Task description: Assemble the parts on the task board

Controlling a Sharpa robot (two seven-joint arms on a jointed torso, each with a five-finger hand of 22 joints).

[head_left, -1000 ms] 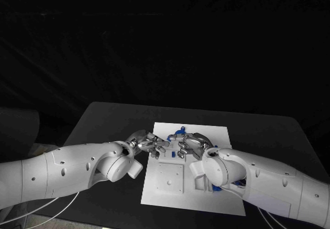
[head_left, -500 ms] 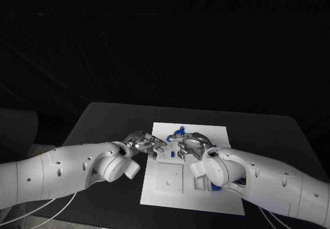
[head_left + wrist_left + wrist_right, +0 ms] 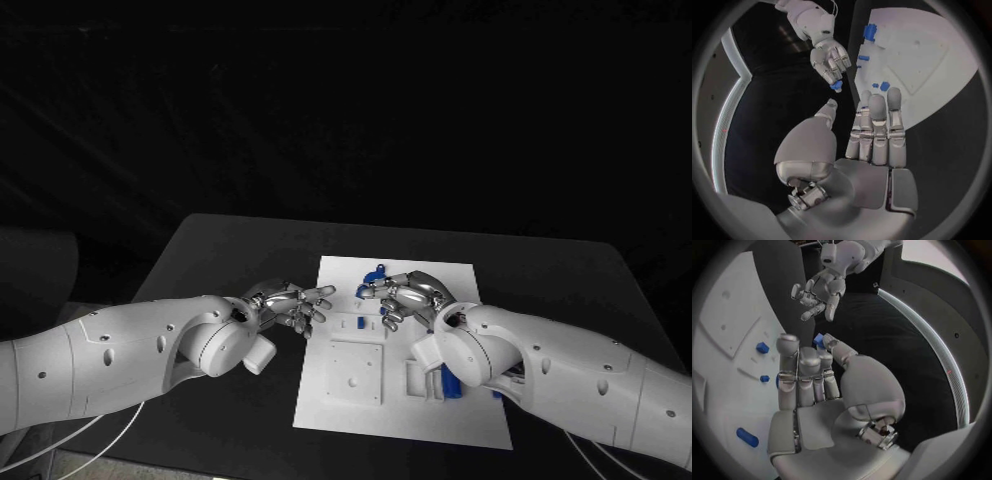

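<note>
Plainly, right hand (image 3: 831,62) fingers (image 3: 831,345) pinch a blue part (image 3: 836,85); left hand (image 3: 289,303) bare.

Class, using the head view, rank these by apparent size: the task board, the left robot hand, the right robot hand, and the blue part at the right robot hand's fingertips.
1. task board
2. left robot hand and right robot hand: they look alike, so not ranked
3. blue part

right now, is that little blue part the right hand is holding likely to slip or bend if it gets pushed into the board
Probably stiff: the blue part looks like solid moulded plastic. It may slip, since the right hand pinches it only at the tips of smooth metal fingers. It looks light, so the task board should hardly shift.
</note>
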